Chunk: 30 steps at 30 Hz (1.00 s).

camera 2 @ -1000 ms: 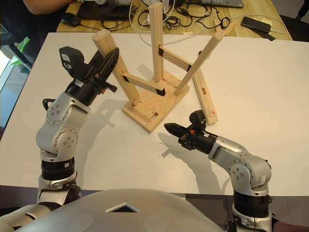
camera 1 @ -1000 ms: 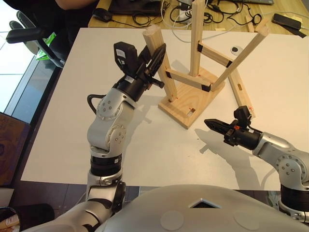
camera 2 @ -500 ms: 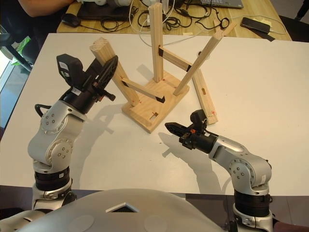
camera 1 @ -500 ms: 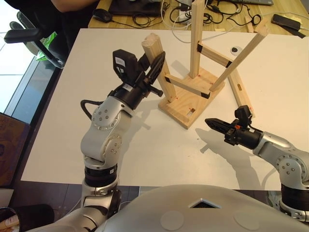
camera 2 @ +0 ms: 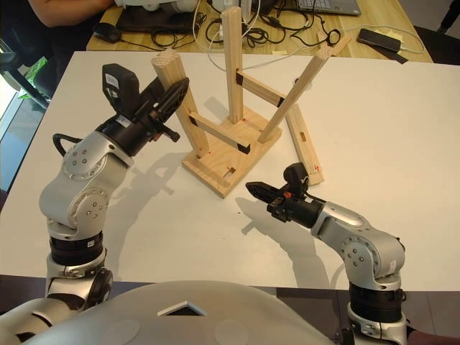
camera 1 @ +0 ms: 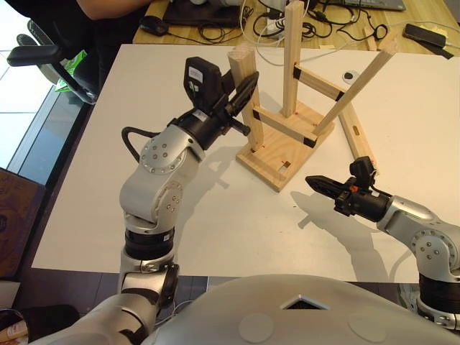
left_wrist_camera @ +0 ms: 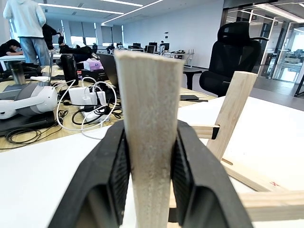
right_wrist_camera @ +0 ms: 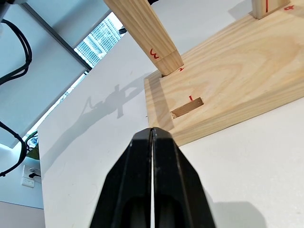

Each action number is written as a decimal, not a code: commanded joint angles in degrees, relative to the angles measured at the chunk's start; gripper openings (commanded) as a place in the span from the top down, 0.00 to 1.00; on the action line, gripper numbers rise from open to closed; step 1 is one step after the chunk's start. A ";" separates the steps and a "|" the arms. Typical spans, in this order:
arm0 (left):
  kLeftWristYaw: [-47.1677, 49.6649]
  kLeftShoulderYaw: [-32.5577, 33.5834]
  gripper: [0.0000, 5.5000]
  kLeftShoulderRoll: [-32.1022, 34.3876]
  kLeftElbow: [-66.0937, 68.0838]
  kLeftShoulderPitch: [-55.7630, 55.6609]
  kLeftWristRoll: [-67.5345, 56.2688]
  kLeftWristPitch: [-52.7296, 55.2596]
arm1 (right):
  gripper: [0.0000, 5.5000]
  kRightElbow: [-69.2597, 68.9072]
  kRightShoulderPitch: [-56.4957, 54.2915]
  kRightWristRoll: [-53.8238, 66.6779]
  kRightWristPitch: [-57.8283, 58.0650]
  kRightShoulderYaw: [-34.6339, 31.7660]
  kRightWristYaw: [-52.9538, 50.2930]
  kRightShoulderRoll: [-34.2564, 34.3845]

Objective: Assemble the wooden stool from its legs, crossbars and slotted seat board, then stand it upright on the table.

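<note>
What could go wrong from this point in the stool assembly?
1. The left pincer clamps the leaning pale wooden leg. The shut right pincer hovers off the flat wooden seat board, so levering might tip the unsteadied board.
2. One slot is empty and the fourth leg lies loose on the white table. Stood up now, it would likely wobble.

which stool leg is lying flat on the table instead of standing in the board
The loose leg flat on the table just right of the seat board. The other three legs stand up from the board, one clamped in the left claw.
</note>
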 commanded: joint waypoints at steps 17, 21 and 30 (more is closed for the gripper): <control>0.35 2.02 0.81 2.84 3.03 1.31 -1.31 6.19 | 1.00 0.25 0.27 0.63 -1.58 0.21 -0.23 -0.48; -2.28 1.72 0.81 5.08 3.64 0.52 -1.04 4.97 | 1.00 0.28 0.34 0.70 -1.71 0.17 -0.36 -0.37; 1.01 8.03 0.81 3.15 -0.34 -2.60 -9.09 14.32 | 1.00 0.57 -0.03 1.17 -1.67 -0.07 -0.13 -0.49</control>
